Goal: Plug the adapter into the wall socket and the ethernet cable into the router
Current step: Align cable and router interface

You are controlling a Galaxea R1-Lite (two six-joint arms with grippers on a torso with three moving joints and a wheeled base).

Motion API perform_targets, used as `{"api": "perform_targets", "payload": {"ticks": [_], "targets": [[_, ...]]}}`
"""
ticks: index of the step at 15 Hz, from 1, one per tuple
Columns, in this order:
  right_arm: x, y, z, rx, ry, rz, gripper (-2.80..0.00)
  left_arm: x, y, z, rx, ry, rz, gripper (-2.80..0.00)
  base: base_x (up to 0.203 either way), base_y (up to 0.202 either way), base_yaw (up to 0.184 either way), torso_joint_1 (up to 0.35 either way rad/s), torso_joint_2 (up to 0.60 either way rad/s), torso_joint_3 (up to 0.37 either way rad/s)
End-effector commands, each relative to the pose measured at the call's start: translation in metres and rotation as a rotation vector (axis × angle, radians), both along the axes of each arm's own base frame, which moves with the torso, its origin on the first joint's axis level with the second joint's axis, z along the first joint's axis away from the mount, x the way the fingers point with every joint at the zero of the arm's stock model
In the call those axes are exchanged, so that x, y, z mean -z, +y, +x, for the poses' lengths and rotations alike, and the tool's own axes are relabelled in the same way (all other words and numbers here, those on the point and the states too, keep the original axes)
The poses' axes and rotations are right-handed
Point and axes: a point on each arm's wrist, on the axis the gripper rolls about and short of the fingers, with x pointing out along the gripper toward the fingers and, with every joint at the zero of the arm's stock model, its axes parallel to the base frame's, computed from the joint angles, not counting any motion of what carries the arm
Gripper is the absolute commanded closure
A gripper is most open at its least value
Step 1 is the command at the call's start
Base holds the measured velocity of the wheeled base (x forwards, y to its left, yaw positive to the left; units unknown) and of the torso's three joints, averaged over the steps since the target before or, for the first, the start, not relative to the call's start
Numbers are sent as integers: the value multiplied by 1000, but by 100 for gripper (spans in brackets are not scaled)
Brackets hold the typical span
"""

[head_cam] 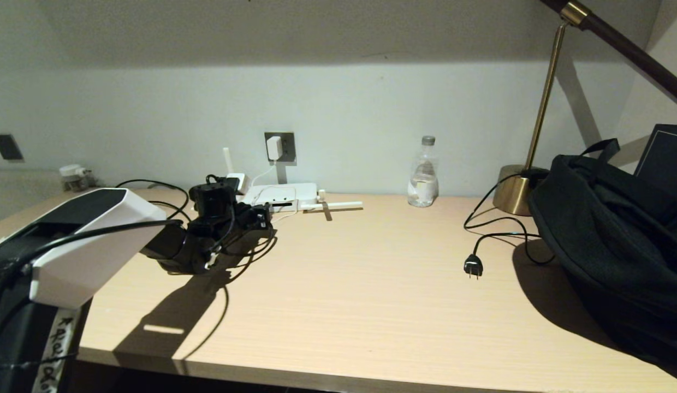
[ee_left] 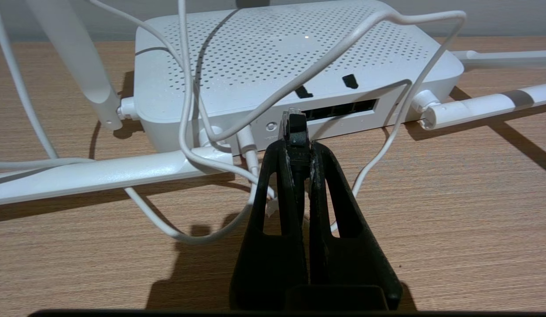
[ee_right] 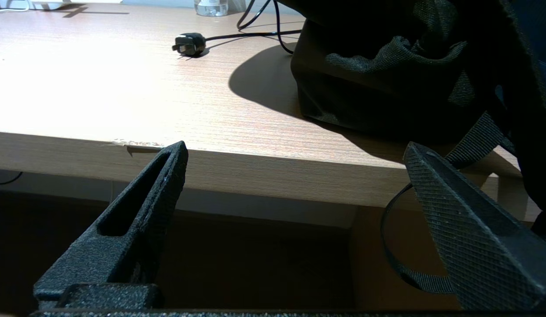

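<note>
- Pale wood desk [head_cam: 371, 284] fills your head view. The adapter [head_cam: 273, 148] sits in the wall socket [head_cam: 286, 143] on the back wall, w/ its thin white cord dropping toward the router [head_cam: 281, 195], which lies flat on the desk just below.
- Same view: your left gripper [head_cam: 260, 217] is low over the desk, right at the router's near-left edge, arm coming in from the left. The ethernet cable [head_cam: 153, 185] loops black behind and under that arm.
- Further right you have a water bottle [head_cam: 424, 173] by the wall, a brass lamp [head_cam: 516, 191], its black two-pin plug [head_cam: 473, 267] lying loose on the desk, and a black bag [head_cam: 617, 240] at the right edge. A small dark plate [head_cam: 7, 147] is on the wall at far left.
- Left wrist view: fingers [ee_left: 277, 185] are pressed together, clamped on the ethernet cable's connector [ee_left: 293, 127]. Its clear tip is just in front of the router's [ee_left: 273, 57] dark port slot [ee_left: 343, 108], slightly off to one side; can't tell if it touches. White cord [ee_left: 189, 114] drapes over the router top, and white antennas [ee_left: 97, 174] lie flat on the desk either side.
- Right wrist view: right gripper [ee_right: 295, 163] is parked below the desk's front edge, jaws wide apart, nothing between them. You see the plug [ee_right: 189, 44] and bag [ee_right: 409, 66] up on the desk beyond.
</note>
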Motion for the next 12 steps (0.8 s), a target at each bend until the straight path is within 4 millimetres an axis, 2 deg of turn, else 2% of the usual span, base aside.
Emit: {"api": "perform_targets", "payload": {"ticks": [1,12], "targets": [[0,0,0,0,-1,-1,-280,1,-1,0,2,-2,0,0,0,0,0,0,0,0],[0,0,0,0,-1,0,-280,12,-4,5,2,9,3,0,0,0,0,0,0,0]]}}
